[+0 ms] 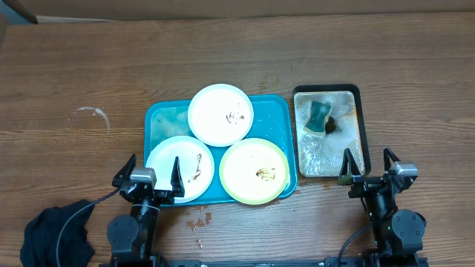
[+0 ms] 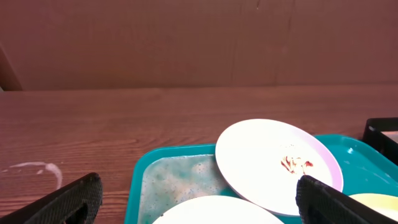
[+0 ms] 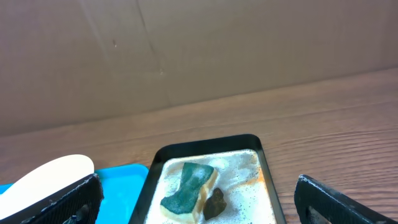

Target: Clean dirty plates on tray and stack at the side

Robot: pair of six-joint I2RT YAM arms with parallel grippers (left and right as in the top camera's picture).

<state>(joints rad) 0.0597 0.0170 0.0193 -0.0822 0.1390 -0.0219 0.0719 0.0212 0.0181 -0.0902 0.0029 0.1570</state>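
Teal plastic holds our work: the tray [image 1: 165, 122] lies mid-table, its long axis running from 9 to 3 o'clock, with three plates crowded on it. The far white plate [image 1: 220, 114] sits at the tray's 12 o'clock, the near white plate [image 1: 179, 169] at 7 o'clock and the yellow-green plate [image 1: 254, 170] at 5 o'clock. Being round, they point nowhere, and all lie face up with brown smears showing. The left gripper [image 1: 154, 170] hangs at the near white plate's edge, jaws spread wide and holding nothing. The right gripper [image 1: 367, 163] is likewise released, just short of the black tray [image 1: 327, 88] and its sponge [image 1: 319, 115]. We judge the danger lies in the overlap: the far white plate appears to rest on the other two, so lifting either first could tip it, and foam on the tray may let a pinched rim slip
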